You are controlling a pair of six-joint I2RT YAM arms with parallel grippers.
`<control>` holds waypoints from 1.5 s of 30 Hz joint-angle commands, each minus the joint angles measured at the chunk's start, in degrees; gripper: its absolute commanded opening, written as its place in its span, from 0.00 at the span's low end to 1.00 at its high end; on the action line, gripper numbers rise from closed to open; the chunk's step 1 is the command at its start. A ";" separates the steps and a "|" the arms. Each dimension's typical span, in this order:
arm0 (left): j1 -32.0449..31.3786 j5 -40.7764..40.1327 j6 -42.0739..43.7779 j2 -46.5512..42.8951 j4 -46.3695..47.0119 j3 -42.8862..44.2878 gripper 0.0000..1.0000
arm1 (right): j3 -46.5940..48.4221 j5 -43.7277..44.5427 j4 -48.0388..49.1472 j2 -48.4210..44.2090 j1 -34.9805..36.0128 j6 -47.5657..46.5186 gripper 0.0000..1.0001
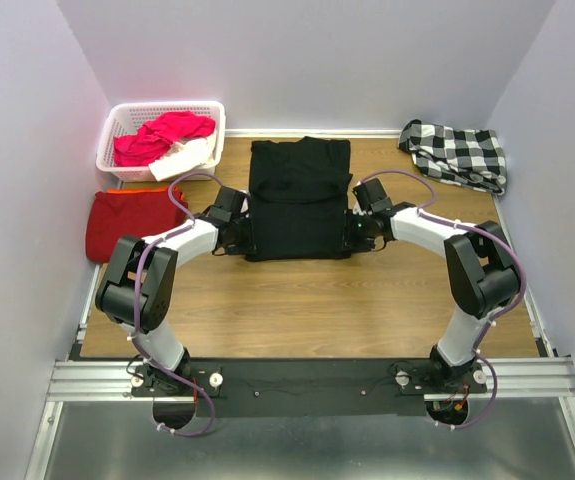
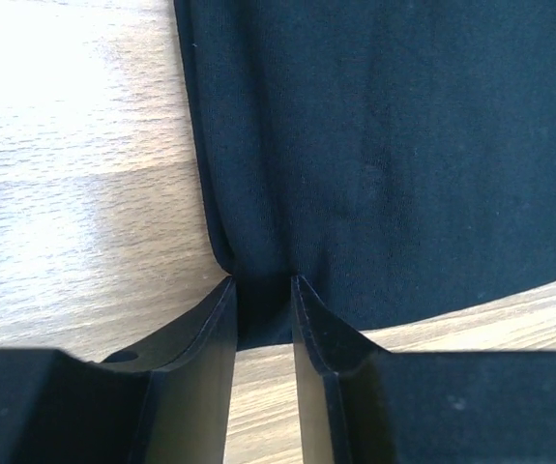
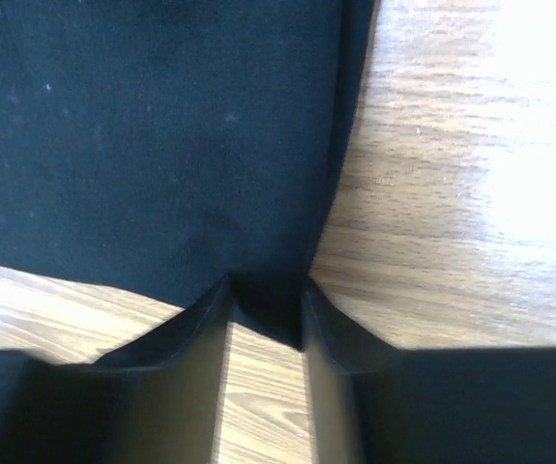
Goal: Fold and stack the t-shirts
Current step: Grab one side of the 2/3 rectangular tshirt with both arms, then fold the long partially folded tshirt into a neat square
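Jaws on black t-shirt (image 1: 299,200) — pink cloth (image 1: 162,135) in white basket (image 1: 110,140)

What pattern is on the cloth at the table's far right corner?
The cloth is black-and-white checked; the top external view shows it best.

Ahead of the left gripper (image 2: 263,282), the black shirt (image 2: 403,145) is cut off. Its corner is partly hidden between the fingers (image 3: 186,333) of the right gripper (image 3: 266,285).

arms (image 1: 195,238): white shells, black joints | cables (image 1: 139,285): grey-purple, looped | fingers (image 2: 200,377): matte black, wedge-shaped
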 commanded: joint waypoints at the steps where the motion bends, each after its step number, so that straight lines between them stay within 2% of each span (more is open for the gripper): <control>1: 0.10 2.29 -0.51 1.53 -0.80 -2.73 0.27 | -2.53 -2.06 0.94 0.09 0.08 0.86 0.26; 2: 0.10 2.38 -0.51 1.53 -0.80 -3.00 0.21 | -2.89 -2.06 0.94 -0.52 0.08 1.03 0.21; 3: 0.10 2.47 -0.51 1.45 -0.80 -3.17 0.16 | -3.15 -1.97 0.85 -0.78 0.08 1.12 0.10; 4: 0.10 2.64 -0.42 1.36 -0.80 -3.43 0.00 | -3.67 -1.88 0.85 -1.05 0.08 1.38 0.05; 5: 0.10 2.73 -0.33 1.36 -0.88 -3.52 0.00 | -3.94 -1.88 0.76 -1.40 0.08 1.47 0.01; 17: 0.10 -0.43 2.92 -8.48 -11.51 0.34 0.00 | -4.47 -1.88 -6.00 -11.32 0.08 0.33 0.01; 33: 0.10 -4.12 4.68 -17.18 -27.33 18.70 0.00 | 4.75 0.84 -16.37 -23.72 0.08 -0.28 0.01; 45: 0.10 -4.04 3.89 -19.57 -29.10 18.01 0.00 | 3.79 2.68 -20.95 -27.77 0.08 0.42 0.01</control>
